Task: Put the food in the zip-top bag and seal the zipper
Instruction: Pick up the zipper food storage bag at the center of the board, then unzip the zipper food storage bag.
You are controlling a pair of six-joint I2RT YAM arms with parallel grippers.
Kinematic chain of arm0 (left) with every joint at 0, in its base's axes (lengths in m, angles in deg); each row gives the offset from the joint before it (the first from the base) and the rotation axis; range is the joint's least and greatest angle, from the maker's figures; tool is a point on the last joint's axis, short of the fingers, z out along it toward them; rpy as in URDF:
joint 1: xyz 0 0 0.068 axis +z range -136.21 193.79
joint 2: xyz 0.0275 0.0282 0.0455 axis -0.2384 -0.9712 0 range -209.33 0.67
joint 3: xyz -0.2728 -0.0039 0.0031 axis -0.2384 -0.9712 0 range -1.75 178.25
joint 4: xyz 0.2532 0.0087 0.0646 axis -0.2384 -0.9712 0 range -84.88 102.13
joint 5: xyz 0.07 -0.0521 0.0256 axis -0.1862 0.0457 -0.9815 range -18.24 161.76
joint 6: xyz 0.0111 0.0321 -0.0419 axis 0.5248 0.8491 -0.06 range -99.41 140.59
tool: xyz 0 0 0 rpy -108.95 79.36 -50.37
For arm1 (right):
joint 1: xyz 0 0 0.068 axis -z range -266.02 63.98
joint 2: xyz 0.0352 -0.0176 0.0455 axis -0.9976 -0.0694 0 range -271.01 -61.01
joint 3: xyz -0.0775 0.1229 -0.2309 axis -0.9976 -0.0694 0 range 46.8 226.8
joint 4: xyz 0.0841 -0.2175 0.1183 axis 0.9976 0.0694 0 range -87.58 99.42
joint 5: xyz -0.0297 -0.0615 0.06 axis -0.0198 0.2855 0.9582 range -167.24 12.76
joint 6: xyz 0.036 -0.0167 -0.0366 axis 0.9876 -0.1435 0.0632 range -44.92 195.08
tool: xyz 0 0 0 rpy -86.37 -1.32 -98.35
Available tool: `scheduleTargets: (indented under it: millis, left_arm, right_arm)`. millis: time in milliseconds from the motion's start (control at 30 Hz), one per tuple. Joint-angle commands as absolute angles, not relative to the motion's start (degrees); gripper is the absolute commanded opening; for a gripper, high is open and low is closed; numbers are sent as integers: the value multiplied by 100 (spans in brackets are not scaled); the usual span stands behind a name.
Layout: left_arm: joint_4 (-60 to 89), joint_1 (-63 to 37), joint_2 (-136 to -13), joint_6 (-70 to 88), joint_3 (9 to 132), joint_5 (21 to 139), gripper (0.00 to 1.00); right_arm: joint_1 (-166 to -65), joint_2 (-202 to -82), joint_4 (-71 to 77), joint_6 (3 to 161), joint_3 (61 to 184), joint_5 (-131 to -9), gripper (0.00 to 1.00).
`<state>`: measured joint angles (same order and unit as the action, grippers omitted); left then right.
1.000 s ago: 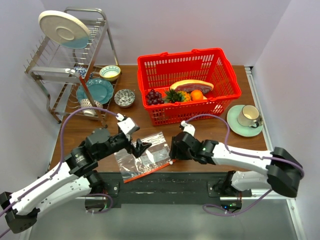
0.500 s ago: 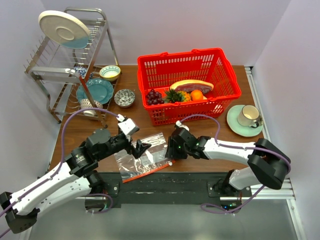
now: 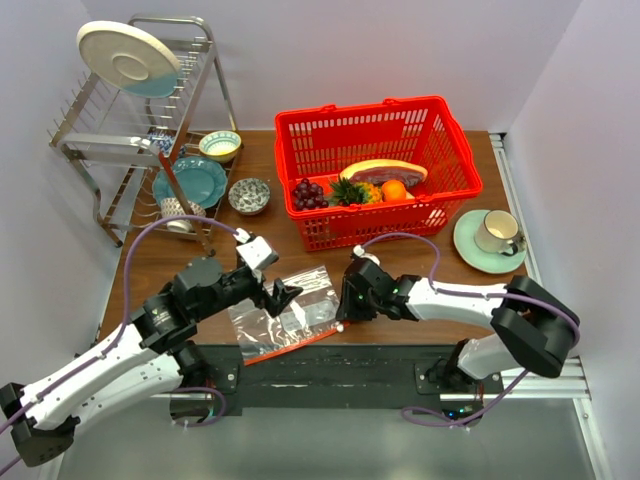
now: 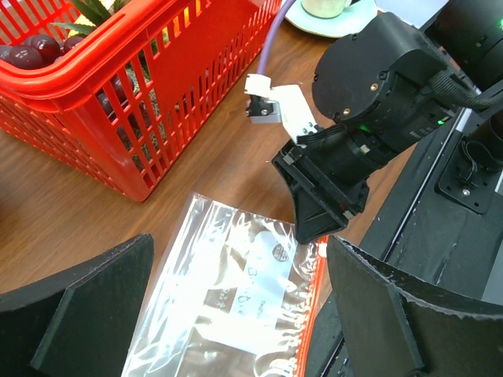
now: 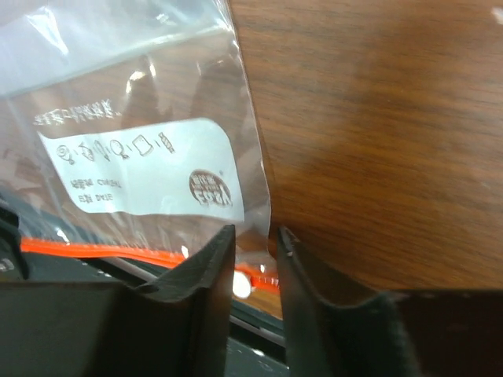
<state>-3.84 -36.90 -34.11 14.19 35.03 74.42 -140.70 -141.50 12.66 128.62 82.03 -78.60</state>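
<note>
The zip-top bag lies flat and empty by the table's near edge, white label up. Its red-orange zipper runs along the near side. My left gripper hovers wide open over the bag, a finger off each side. My right gripper is low at the bag's right corner. Its fingers stand a narrow gap apart, straddling the bag's edge just above the zipper. The food, purple grapes and a pineapple, sits in the red basket.
The red mesh basket stands behind the bag and also holds a pink slice and an orange. A cup on a saucer is at the right. A dish rack, teal plate and small bowls are at the left.
My right gripper has slid left to the bag's right corner and its jaws have narrowed around the edge. The left arm has held still, open.
</note>
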Motion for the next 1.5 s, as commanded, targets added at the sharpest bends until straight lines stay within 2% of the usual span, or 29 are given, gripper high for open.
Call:
scheduleTargets:
  millis: [0,100,167,400,533,700,1000,1300,1467]
  left_arm:
    - [-299,-3709,-3439,1487,3482,7404,96]
    - [-291,-3701,-3448,1496,3473,7413,96]
    - [-255,-3701,-3474,1505,3438,7475,96]
    - [131,-3701,-3957,1566,3350,8265,95]
    - [456,-3736,-4151,1549,3341,9187,95]
    - [615,-3998,-4361,1681,3665,9075,95]
    - [790,-5017,-5135,2287,4509,7924,95]
    - [1397,-6239,-5724,2902,4492,5484,95]
    - [1853,-6618,-5926,3087,4413,4567,95]
  right_arm:
    - [-14051,-14477,797,12931,8064,-7532,17]
    - [-14060,-14425,638,13080,8064,-7373,0]
    - [-14051,-14215,463,13177,8029,-7372,0]
    - [-14051,-12370,75,14072,7827,-7548,0]
    - [-14051,-11290,-66,14793,7730,-7715,0]
    - [-14051,-10523,180,15550,7686,-8259,0]
    - [-14051,-9864,1041,16235,7994,-8901,0]
    - [-14060,-9520,1587,16570,8170,-9376,0]
    - [-14051,-9529,1587,16667,8126,-9289,0]
